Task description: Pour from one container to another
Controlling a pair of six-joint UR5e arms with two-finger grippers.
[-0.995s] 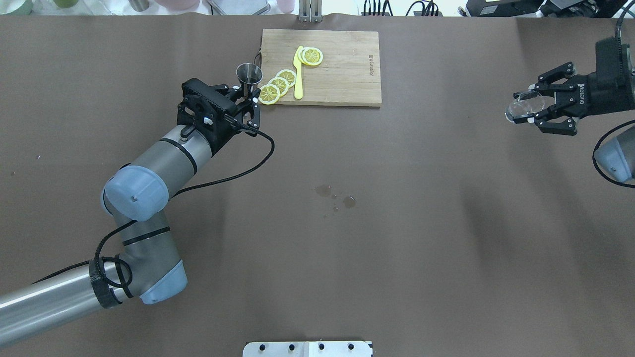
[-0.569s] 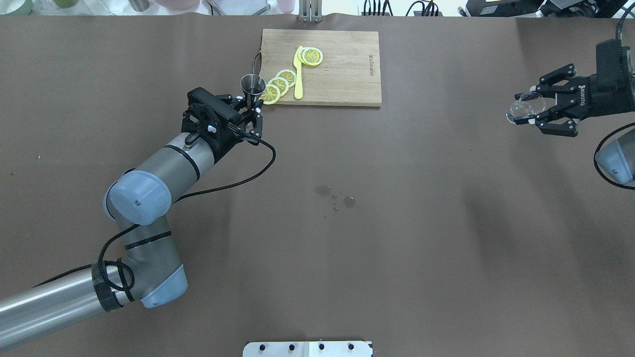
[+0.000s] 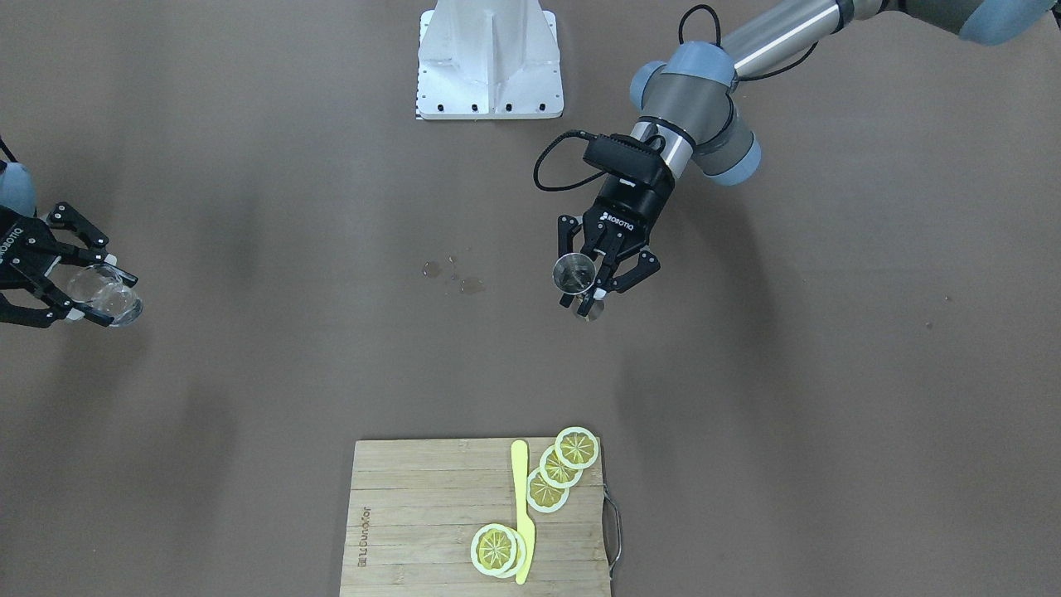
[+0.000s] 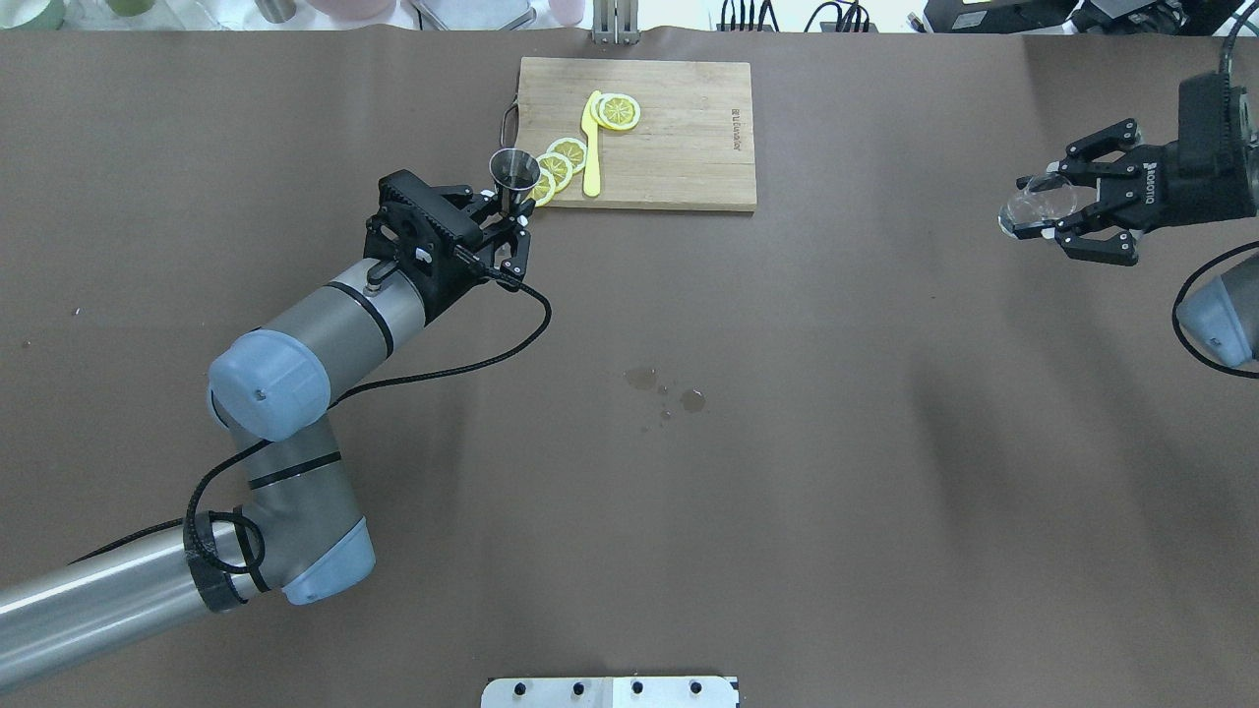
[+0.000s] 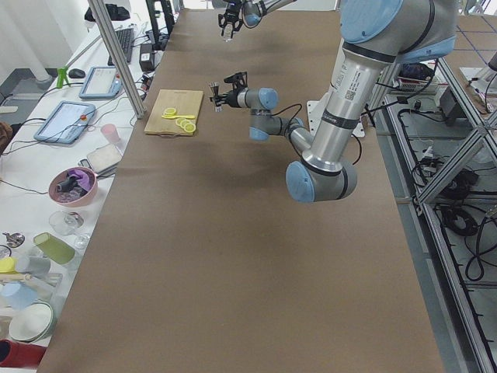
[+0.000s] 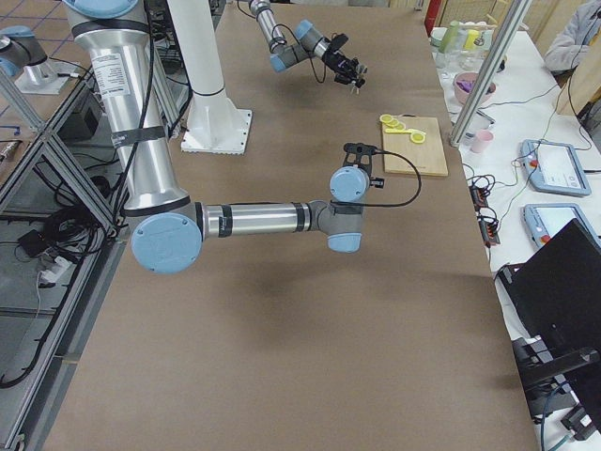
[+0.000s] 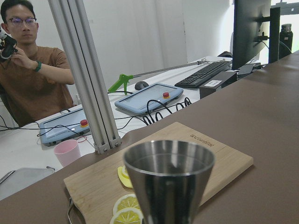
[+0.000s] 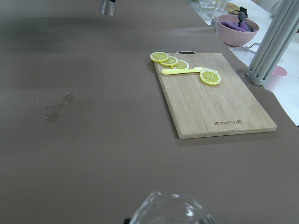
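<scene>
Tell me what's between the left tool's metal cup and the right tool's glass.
In the front-facing view, only bare table and a few wet spots lie between the metal cup and the glass; the cutting board sits farther from the robot.

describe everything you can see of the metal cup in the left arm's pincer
The metal cup is a small double-ended jigger of brushed steel, its wide round mouth on top, narrowing to a waist and widening again below. It is upright; whether it holds liquid cannot be told. The left pincer is shut on its narrow part and holds it raised above the brown table, near the handle end of the cutting board. Nothing else touches it.
</scene>
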